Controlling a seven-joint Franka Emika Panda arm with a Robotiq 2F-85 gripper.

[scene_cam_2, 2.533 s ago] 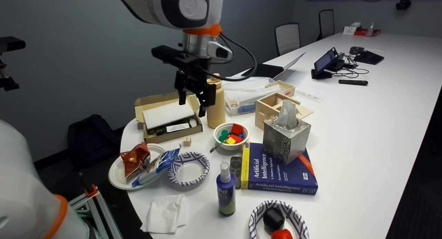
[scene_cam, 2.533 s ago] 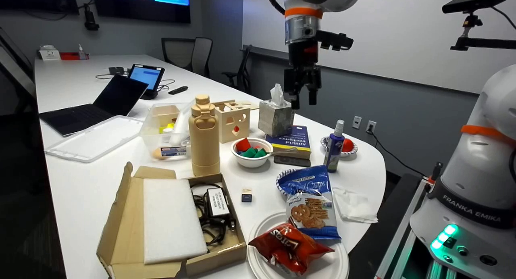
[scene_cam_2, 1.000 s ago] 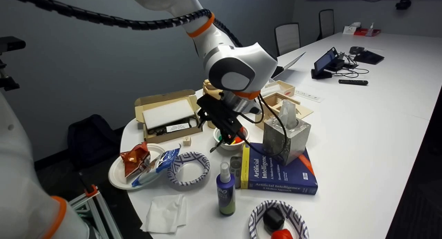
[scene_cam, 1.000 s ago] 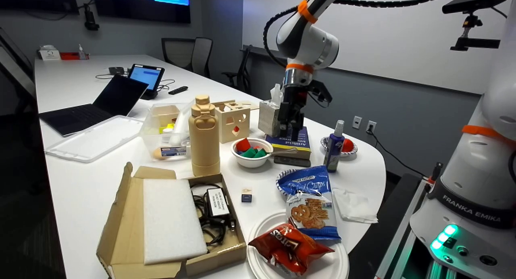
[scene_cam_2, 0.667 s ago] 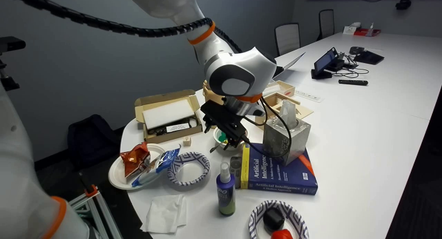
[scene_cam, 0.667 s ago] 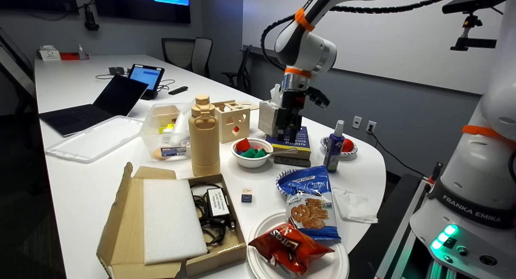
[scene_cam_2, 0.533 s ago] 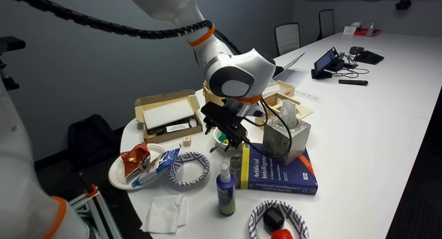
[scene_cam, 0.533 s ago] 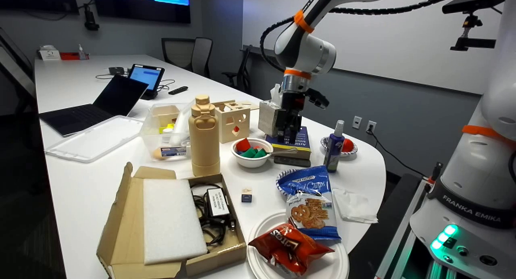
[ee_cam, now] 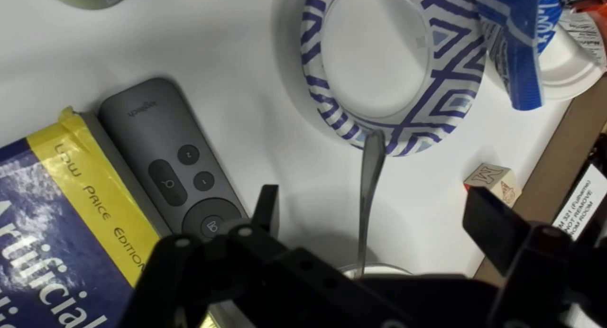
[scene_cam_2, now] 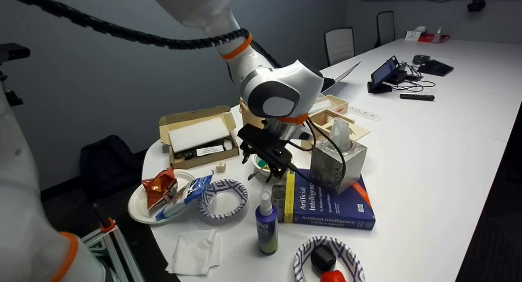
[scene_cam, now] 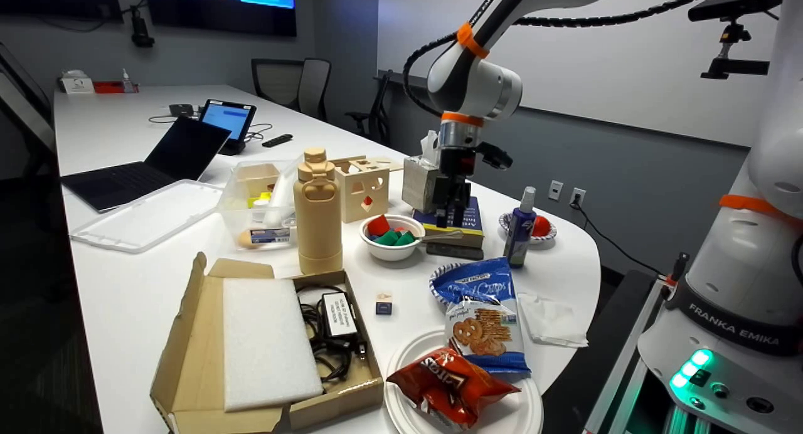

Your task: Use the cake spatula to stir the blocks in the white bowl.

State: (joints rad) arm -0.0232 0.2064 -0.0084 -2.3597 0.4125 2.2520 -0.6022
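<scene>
The white bowl point(scene_cam: 392, 253) stands on the table and holds red point(scene_cam: 378, 225) and green blocks point(scene_cam: 389, 238). The cake spatula point(scene_cam: 443, 235) is a thin silver utensil whose handle sticks out over the bowl's rim; its other end is hidden in the bowl. My gripper point(scene_cam: 450, 221) is open and empty, above and near the handle. In the wrist view the handle point(ee_cam: 369, 186) runs between the spread fingers of the gripper point(ee_cam: 379, 212), touching neither. There only the bowl's edge point(ee_cam: 377, 270) shows and the blocks are hidden. In an exterior view my arm partly covers the bowl point(scene_cam_2: 255, 160).
A blue book point(scene_cam_2: 330, 204) with a tissue box point(scene_cam_2: 338, 166) on it and a grey remote point(ee_cam: 161, 129) lie beside the gripper. A spray bottle point(scene_cam_2: 267, 229), a patterned bowl point(ee_cam: 450, 86), a letter cube point(ee_cam: 488, 176) and a tall tan bottle point(scene_cam: 319, 221) stand around.
My gripper has come down from high above the table to near the spatula's handle, with only a small drop in the last half second. The bowl, blocks and spatula have not moved.
</scene>
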